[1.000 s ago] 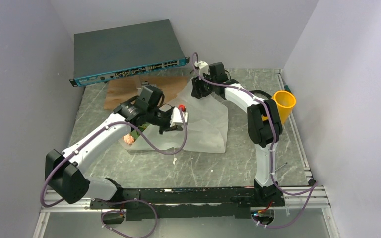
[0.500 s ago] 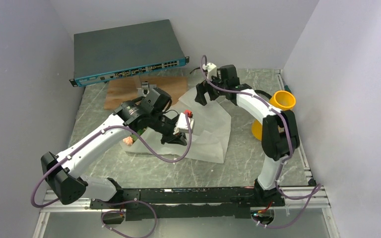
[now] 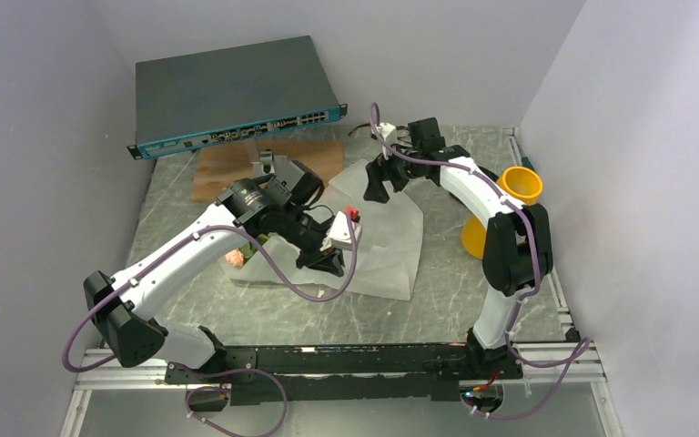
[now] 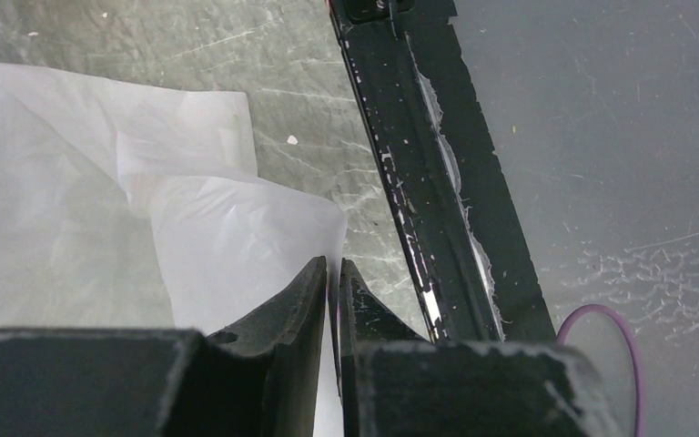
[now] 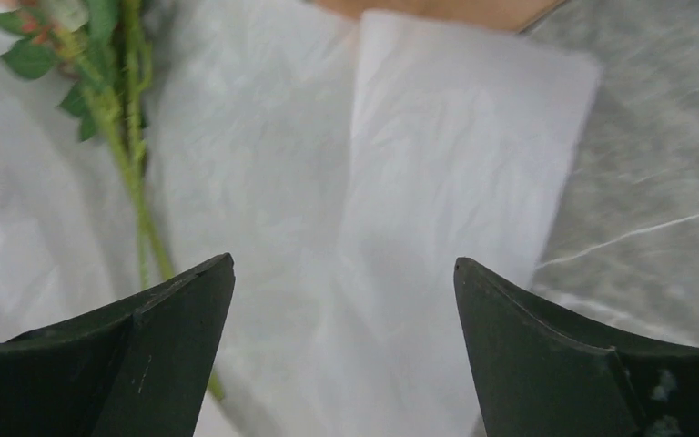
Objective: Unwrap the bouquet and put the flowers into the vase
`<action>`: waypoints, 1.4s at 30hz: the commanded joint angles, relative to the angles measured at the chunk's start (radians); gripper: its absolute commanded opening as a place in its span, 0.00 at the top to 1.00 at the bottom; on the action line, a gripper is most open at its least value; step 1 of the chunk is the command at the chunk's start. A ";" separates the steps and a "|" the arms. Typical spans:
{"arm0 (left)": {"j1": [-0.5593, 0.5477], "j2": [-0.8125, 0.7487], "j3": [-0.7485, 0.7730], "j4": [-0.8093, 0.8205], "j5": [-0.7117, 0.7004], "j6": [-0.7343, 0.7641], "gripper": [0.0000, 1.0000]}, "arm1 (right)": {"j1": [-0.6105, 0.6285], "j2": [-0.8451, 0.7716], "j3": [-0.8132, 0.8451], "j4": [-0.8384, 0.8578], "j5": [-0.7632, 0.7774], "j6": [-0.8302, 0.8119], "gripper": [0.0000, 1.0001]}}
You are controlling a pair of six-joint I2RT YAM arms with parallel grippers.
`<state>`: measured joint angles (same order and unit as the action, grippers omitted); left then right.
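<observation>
Translucent matt paper sheet (image 3: 387,246), marbled stone-look table (image 3: 264,311) — smooth plastic vase (image 3: 521,191)

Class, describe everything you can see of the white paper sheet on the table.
The translucent white paper sheet lies opened out and creased, with folded-over flaps, on the grey marbled table. Green leafy stems rest on it. Its near corner runs into the narrow gap between the left gripper's fingers; whether it is gripped cannot be told. The open right gripper hangs over its far part.
</observation>
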<state>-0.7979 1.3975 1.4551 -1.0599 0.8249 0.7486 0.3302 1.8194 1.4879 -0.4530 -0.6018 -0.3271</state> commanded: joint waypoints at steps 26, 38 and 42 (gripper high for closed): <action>0.520 -0.171 -0.020 0.495 0.006 -0.621 0.38 | 0.260 -0.236 -0.321 -0.258 -0.385 -0.373 0.53; 0.431 -0.110 -0.301 0.155 -0.088 -0.034 0.22 | 0.340 -0.388 -0.461 -0.218 -0.190 -0.434 0.12; 0.318 -0.124 -0.448 0.211 -0.203 0.082 0.20 | 0.325 -0.414 -0.458 -0.197 -0.131 -0.367 0.07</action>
<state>-0.3962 1.2915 1.0924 -0.8288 0.7113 0.6205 0.6704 1.4548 1.0264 -0.6991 -0.7914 -0.7200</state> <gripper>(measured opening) 0.792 0.911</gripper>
